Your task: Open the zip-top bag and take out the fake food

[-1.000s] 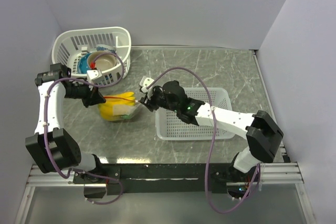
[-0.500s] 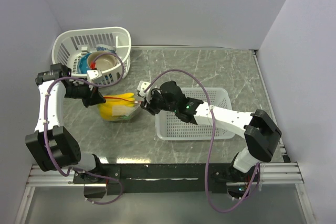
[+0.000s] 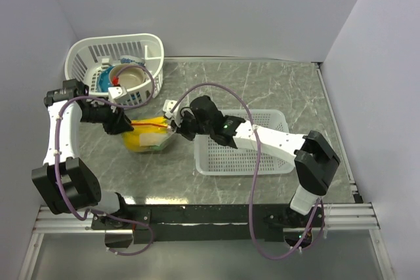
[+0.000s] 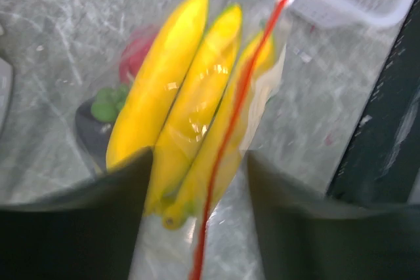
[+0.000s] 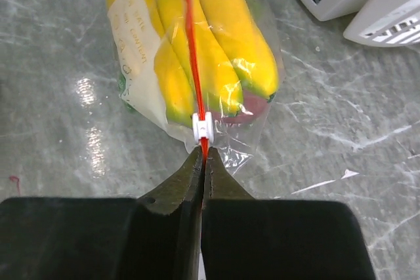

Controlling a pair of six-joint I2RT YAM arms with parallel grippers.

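The zip-top bag (image 3: 147,136) hangs over the marble table between my two grippers, its orange-red zip strip (image 5: 187,37) on top. Through the clear plastic I see fake food: a yellow banana bunch (image 4: 170,96), a pink-red dragon fruit (image 4: 134,54) and a green cluster (image 4: 105,106). My right gripper (image 5: 203,152) is shut on the strip's end, just behind the white slider (image 5: 203,126). At the bag's other end my left gripper (image 4: 199,154) stands open. The strip runs between its fingers without touching either.
A rectangular white mesh basket (image 3: 262,165) sits right of the bag, under my right arm. A round white basket (image 3: 152,47) at the back left holds a tan bowl (image 3: 131,77) and a blue item (image 3: 104,81).
My right gripper moved down a little at the bag's zip end and shut on the strip. My left gripper, shut before, has opened around the other end.
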